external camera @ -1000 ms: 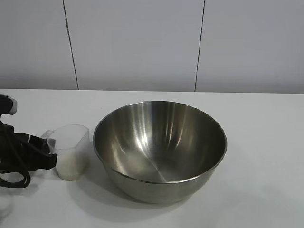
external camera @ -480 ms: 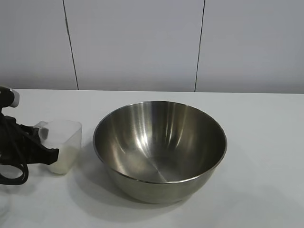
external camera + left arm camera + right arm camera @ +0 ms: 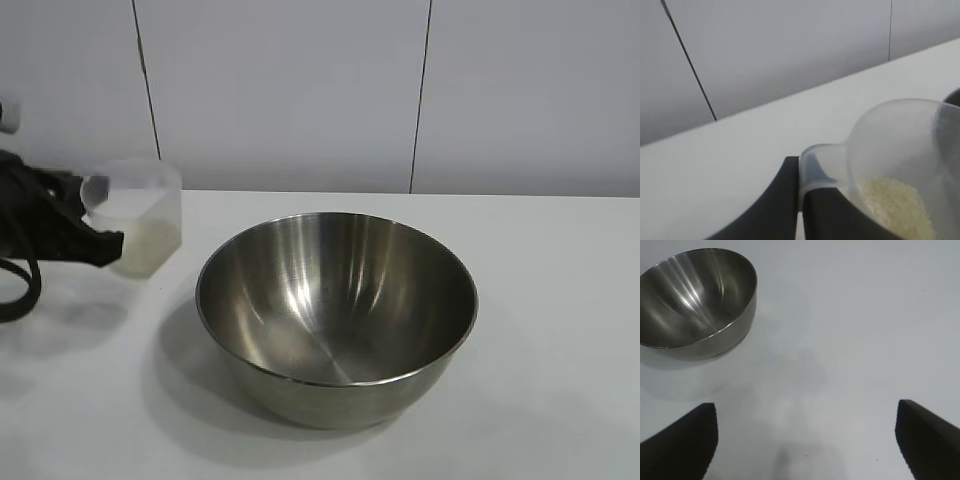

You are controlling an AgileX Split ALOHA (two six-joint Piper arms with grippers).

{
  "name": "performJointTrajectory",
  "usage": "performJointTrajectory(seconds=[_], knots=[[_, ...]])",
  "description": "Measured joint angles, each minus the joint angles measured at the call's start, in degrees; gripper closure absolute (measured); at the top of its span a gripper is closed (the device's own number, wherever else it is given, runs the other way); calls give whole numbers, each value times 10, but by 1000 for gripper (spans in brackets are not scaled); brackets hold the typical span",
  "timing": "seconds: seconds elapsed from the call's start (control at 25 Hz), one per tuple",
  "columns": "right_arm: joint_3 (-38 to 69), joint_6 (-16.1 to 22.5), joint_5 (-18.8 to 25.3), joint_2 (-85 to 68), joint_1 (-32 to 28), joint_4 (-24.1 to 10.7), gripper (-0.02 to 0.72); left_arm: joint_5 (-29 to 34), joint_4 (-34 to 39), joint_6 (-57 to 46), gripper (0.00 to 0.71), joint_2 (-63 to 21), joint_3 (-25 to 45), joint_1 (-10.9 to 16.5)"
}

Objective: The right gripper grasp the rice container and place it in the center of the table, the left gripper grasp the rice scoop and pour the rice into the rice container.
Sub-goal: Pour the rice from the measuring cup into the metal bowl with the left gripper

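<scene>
White table (image 3: 560,300): left gripper (image 3: 100,240) clamps rice scoop (image 3: 140,225) aloft.

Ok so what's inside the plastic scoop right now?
White rice lies in the bottom of the rice scoop, well below its rim. The left tool, shut on the handle, hides the lowest part in the wrist view.

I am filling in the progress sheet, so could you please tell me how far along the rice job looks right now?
Done: the rice container stands mid-table, and the right pincer is open and clear of it. In hand: the left pincer is shut on the rice scoop by its handle and holds it above the table, left of the container, rice inside. Left: carrying the scoop over the container and pouring; the container looks empty.
</scene>
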Motion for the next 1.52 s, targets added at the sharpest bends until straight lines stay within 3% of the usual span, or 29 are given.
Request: performJointTrajectory(seconds=[0.12,0.36,0.52,0.88,1.08,1.32,1.52], knots=[[0,0,0,0,0,0,42,112,0,45,704,-52,-40,-12],[0,0,0,0,0,0,42,330,-47,178,704,-90,-152,-69],[0,0,0,0,0,0,42,423,-107,285,704,-90,-219,-106],[0,0,0,0,0,2,42,464,-151,523,704,-37,-312,-190],[0,0,-1,0,0,2,42,465,-145,698,704,13,-338,-219],[0,0,-1,0,0,2,42,456,-38,971,704,55,-340,-222],[0,0,-1,0,0,2,42,431,89,1081,704,63,-340,-222]])
